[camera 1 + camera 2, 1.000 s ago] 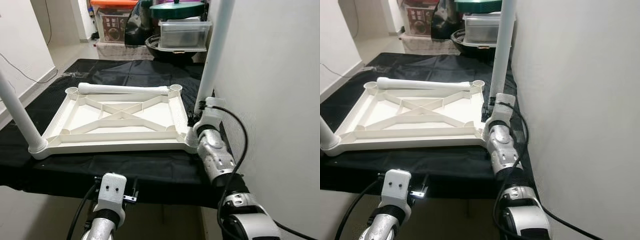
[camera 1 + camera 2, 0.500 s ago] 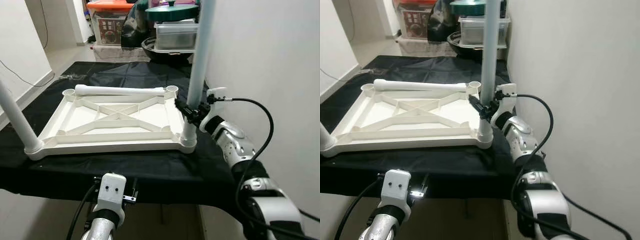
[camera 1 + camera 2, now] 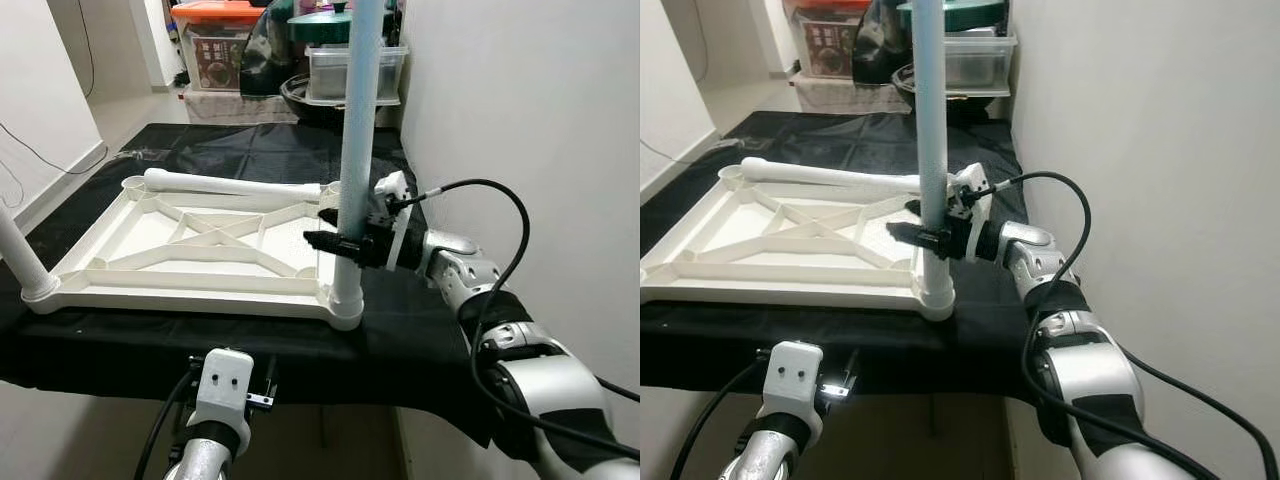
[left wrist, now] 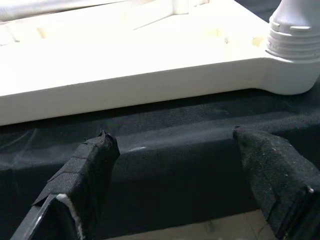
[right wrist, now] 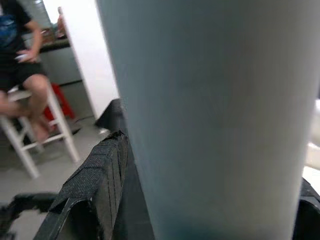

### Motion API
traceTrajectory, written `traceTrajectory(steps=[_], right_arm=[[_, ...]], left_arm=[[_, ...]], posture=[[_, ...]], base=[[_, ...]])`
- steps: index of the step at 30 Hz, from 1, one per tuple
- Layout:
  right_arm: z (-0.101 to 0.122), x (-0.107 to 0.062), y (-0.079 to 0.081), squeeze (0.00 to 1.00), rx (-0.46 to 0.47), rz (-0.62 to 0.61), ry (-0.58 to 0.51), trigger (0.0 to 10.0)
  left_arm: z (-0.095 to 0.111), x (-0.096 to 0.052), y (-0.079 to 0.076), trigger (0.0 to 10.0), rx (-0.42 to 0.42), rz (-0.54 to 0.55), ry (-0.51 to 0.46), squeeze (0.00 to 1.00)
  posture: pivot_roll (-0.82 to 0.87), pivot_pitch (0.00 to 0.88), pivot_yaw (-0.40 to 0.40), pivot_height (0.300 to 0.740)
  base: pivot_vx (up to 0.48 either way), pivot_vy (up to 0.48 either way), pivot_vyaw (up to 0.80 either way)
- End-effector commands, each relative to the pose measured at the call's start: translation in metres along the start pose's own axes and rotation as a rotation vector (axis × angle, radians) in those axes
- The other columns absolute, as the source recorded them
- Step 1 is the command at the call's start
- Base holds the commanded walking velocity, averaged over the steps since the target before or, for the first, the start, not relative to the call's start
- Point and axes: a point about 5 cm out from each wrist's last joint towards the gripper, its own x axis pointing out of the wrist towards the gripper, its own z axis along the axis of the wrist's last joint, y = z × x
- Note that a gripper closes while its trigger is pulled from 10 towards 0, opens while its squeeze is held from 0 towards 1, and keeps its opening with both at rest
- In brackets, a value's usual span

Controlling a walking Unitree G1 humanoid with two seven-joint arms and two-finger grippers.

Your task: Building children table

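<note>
Nearest, the left gripper (image 4: pixel 175 165) idles in front of the cloth's hanging front, fingers spread, holding nothing. Beyond it, the right gripper (image 3: pixel 335 243) has both fingers clamped round the upright leg (image 3: pixel 354 150) just above its corner socket in the upturned table frame (image 3: pixel 190 255). A loose leg (image 3: pixel 230 184) lies past those fingers. Judged step: seating this leg; next, press or twist down, then release.

You see the right arm (image 3: pixel 500 340) built of rounded silver segments with black joints, a black cable (image 3: pixel 500 215) looping over it to a white wrist block. The left arm (image 3: pixel 215 440) ends in a white two-holed block. Woven black tape wraps the fingers (image 4: pixel 95 160).
</note>
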Motion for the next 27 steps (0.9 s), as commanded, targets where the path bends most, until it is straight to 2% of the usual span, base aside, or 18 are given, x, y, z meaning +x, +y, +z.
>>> traceTrajectory(steps=[1,5,6,7,15,16,17,18,19,21,22,23,24,25,26,27], right_arm=[[-0.001,0.009,0.006,0.00,0.005,0.089,0.026,10.0],[-0.004,0.011,0.009,0.00,-0.003,0.141,0.048,10.0],[-0.005,0.012,0.010,0.00,-0.004,0.150,0.051,4.5],[-0.006,0.014,0.011,0.00,-0.007,0.155,0.052,0.0],[-0.010,0.019,0.013,0.00,-0.012,0.145,0.047,0.0],[-0.013,0.021,0.011,0.00,-0.020,0.079,0.040,0.0],[-0.013,0.021,0.011,0.00,-0.020,0.079,0.040,0.0],[-0.017,0.022,0.008,0.00,-0.028,-0.018,0.038,0.0],[-0.017,0.022,0.008,0.00,-0.028,-0.018,0.038,0.0],[-0.023,0.020,-0.006,0.00,-0.026,-0.317,0.029,0.0],[-0.023,0.020,-0.006,0.00,-0.026,-0.317,0.029,0.0],[-0.024,0.017,-0.011,0.00,-0.026,-0.422,0.023,0.0],[-0.024,0.017,-0.011,0.00,-0.026,-0.422,0.023,0.0],[-0.029,0.003,-0.025,0.00,0.025,-0.794,-0.021,0.0],[-0.032,-0.003,-0.029,0.00,0.048,-0.923,-0.032,0.0],[-0.032,-0.003,-0.029,0.00,0.048,-0.923,-0.032,0.0]], left_arm=[[0.000,-0.001,-0.001,10.0,-0.003,-0.006,-0.002,0.00],[0.001,-0.001,-0.001,10.0,-0.008,-0.008,-0.008,0.00],[0.001,-0.001,-0.001,10.0,-0.011,-0.009,-0.017,0.00],[0.003,-0.002,-0.002,10.0,-0.015,-0.012,-0.032,0.00],[0.007,-0.003,-0.003,10.0,-0.015,-0.027,-0.072,0.00],[0.008,-0.003,-0.003,10.0,-0.011,-0.026,-0.080,0.00],[0.008,-0.003,-0.003,10.0,-0.011,-0.026,-0.080,0.00],[0.009,-0.004,-0.002,10.0,-0.008,-0.021,-0.087,0.00],[0.009,-0.004,-0.002,10.0,-0.008,-0.021,-0.087,0.00],[0.011,-0.004,-0.001,10.0,-0.002,-0.010,-0.099,0.00],[0.011,-0.004,-0.001,10.0,-0.002,-0.010,-0.099,0.00],[0.011,-0.004,0.000,10.0,-0.001,-0.008,-0.102,0.00],[0.011,-0.004,0.000,10.0,-0.001,-0.008,-0.102,0.00],[0.012,-0.004,0.001,10.0,0.004,0.001,-0.111,0.00],[0.012,-0.004,0.001,10.0,0.005,0.004,-0.114,0.00],[0.012,-0.004,0.001,10.0,0.005,0.004,-0.114,0.00]], posture=[[0.11,0.000,-0.005,0.740],[0.10,0.003,-0.012,0.740],[0.10,0.006,-0.014,0.740],[0.10,0.006,-0.014,0.740],[0.08,0.004,-0.002,0.740],[0.08,0.003,-0.003,0.740],[0.08,0.003,-0.003,0.740],[0.08,0.002,-0.001,0.740],[0.08,0.002,-0.001,0.740],[0.08,0.001,-0.001,0.740],[0.08,0.001,-0.001,0.740],[0.08,0.001,-0.001,0.740],[0.08,0.001,-0.001,0.740],[0.07,0.000,0.003,0.740],[0.07,0.000,0.003,0.740],[0.07,0.000,0.003,0.740]], base=[[0.000,0.000,0.00],[0.000,0.000,0.00],[0.000,0.000,0.00],[0.000,0.000,0.00],[0.000,0.000,0.00],[0.000,0.000,0.00],[0.000,0.000,0.00],[0.000,0.000,0.00],[0.000,0.000,0.00],[0.000,0.000,0.00],[0.000,0.000,0.00],[0.000,0.000,0.00],[0.000,0.000,0.00],[0.000,0.000,0.00],[0.000,0.000,0.00],[0.000,0.000,0.00]])
